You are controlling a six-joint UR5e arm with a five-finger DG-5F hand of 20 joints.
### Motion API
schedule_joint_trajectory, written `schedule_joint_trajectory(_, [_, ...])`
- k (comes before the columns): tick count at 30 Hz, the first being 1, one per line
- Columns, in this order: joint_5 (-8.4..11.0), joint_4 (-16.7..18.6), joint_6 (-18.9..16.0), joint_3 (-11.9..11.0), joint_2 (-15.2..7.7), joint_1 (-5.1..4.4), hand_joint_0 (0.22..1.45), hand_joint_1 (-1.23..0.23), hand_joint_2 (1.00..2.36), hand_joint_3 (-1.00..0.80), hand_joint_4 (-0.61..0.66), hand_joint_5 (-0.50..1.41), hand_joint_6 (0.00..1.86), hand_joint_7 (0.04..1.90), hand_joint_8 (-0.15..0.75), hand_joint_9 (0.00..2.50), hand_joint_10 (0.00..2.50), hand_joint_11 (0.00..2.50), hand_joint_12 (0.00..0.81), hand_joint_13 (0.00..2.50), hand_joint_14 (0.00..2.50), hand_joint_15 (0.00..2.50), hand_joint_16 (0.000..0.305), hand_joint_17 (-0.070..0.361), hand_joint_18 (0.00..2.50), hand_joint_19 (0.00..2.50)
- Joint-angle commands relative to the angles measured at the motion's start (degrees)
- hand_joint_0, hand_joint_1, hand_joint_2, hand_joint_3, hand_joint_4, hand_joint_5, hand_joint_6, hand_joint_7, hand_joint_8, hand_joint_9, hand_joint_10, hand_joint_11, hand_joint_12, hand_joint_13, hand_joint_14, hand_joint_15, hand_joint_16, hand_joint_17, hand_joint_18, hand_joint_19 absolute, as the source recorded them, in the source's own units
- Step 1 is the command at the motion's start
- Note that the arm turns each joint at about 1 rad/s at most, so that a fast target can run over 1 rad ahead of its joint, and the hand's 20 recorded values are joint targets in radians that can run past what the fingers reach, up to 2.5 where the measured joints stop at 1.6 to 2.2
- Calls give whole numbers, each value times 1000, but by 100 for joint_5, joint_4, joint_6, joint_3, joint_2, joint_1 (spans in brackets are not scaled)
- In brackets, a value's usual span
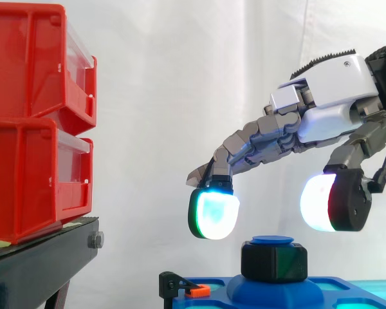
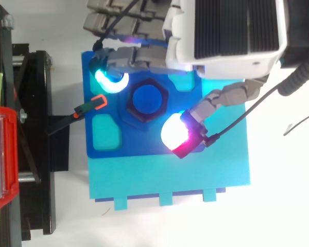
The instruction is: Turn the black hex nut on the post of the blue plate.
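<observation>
Bins [image 1: 32,122]: two red ones are stacked at the left, on the stand's top.
Stand [image 1: 42,267]: black, set at the left, apart from the plate in the side view.
Clamp [image 2: 90,106]: a small black piece with an orange tip is seen at the plate's left edge.
Plate [image 2: 113,146]: blue, laid on the far part of a cyan base [image 2: 195,175]; its left edge is turned to the stand.
Nut [image 1: 274,262]: black and six-sided, seated round the post in the plate's middle, on a raised blue boss, upright.
Post [image 1: 273,241]: blue, its round top is shown just above the nut.
Hand [image 1: 334,96]: brought in from the right and held over the plate, its fingers stretched and spread, with nothing gripped.
Fingertips [image 1: 213,214]: one glowing cyan-white pad is hung just left of the nut, slightly above its top and clear of it; from above it is placed at the nut's far-left corner.
Thumb [image 1: 327,201]: its white pad, red at the back, is held above the nut's right side, apart from it; from above it is placed at the nut's near-right corner.
</observation>
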State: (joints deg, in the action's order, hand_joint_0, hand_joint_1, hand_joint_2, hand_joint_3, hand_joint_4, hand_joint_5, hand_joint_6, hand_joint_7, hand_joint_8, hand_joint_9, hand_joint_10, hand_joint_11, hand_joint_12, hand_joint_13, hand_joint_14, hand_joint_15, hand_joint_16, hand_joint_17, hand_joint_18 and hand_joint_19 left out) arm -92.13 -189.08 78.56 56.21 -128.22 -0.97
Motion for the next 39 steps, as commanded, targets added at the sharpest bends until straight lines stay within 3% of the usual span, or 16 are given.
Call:
schedule_joint_trajectory(1, [46,3,-8,4,-1,-78,371,-778,1000,-500,203,-235,502,820,247,107,0,0,398,3,0,13,68,153,0,0])
schedule_joint_trajectory(5, [133,3,-8,13,-1,-184,382,-770,1000,-500,198,-236,502,820,243,110,0,0,394,7,0,12,66,149,0,0])
schedule_joint_trajectory(17, [283,12,-16,75,-1,-368,372,-617,1000,-500,229,-225,502,813,266,154,0,0,413,38,0,2,68,154,0,0])
schedule_joint_trajectory(21, [292,12,-87,224,-1,-377,369,-587,1000,-500,242,-221,502,818,271,159,0,0,415,36,0,2,69,155,0,0])
schedule_joint_trajectory(32, [256,-15,-113,224,-1,-377,371,-511,1000,-500,258,-212,502,837,276,169,0,0,416,30,1,8,69,155,0,0])
schedule_joint_trajectory(39, [239,-24,-104,224,-1,-324,373,-499,1000,-500,261,-211,502,837,277,172,0,0,416,29,0,3,69,155,0,0])
